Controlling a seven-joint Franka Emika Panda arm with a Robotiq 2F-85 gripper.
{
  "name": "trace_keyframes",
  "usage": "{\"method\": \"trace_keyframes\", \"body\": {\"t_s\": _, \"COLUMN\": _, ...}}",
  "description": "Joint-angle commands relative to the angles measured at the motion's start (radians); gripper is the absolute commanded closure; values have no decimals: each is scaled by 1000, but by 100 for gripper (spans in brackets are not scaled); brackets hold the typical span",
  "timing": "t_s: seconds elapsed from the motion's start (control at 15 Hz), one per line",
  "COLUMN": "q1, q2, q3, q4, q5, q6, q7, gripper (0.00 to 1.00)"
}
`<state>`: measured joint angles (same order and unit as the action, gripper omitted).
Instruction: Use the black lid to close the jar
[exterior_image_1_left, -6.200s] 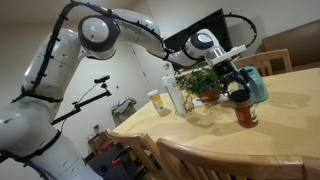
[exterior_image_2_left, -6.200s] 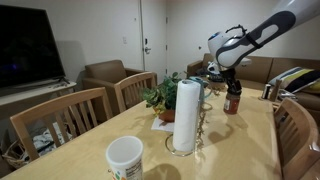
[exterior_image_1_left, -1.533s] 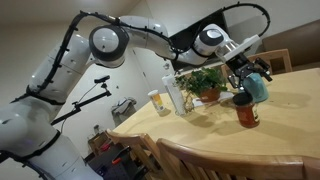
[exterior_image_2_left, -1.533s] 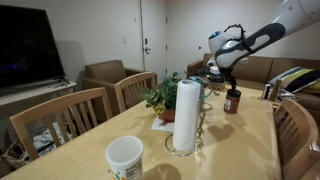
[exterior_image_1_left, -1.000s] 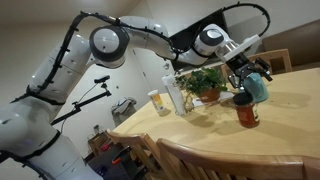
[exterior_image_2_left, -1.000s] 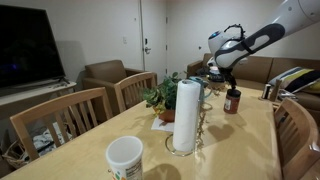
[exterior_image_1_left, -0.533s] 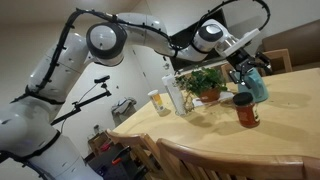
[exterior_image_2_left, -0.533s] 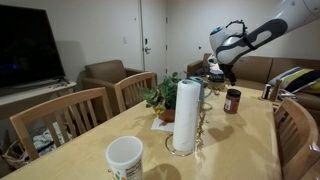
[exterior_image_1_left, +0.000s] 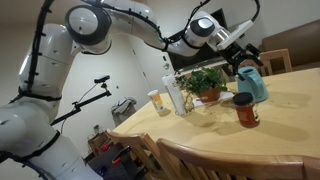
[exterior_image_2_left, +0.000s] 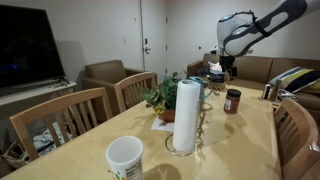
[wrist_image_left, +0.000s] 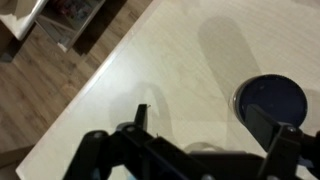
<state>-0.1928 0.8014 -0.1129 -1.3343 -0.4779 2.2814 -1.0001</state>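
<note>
Lifting clear: the Robotiq gripper (exterior_image_1_left: 245, 60) has risen off the small clear glass jar (exterior_image_1_left: 246, 113), jaws spread and empty in the wrist view. The flat round black lid (exterior_image_1_left: 243, 97) sits on the jar's mouth, so closing looks done, though seating is unverified. Pale wooden table (exterior_image_2_left: 235, 142); living room with wooden chairs (exterior_image_2_left: 75, 105) and a dark TV (exterior_image_2_left: 25, 45).

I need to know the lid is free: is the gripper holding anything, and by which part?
Nothing: the gripper hangs open above the jar, which wears the lid.

No legible text — anywhere.
</note>
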Motion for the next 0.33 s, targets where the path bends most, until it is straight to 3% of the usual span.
{"method": "trace_keyframes", "body": {"t_s": 0.0, "q1": -37, "q2": -143, "q3": 66, "q4": -242, "q5": 33, "q6": 175, "q7": -134, "gripper": 0}}
{"method": "trace_keyframes", "body": {"t_s": 0.07, "q1": -48, "q2": -164, "q3": 84, "q4": -291, "q5": 46, "q6": 220, "q7": -179, "gripper": 0}}
{"method": "trace_keyframes", "body": {"t_s": 0.13, "q1": -11, "q2": -68, "q3": 34, "q4": -141, "q5": 39, "q6": 143, "q7": -113, "gripper": 0}}
{"method": "trace_keyframes", "body": {"t_s": 0.27, "q1": -19, "q2": -102, "q3": 52, "q4": -213, "q5": 49, "q6": 192, "q7": -150, "gripper": 0}}
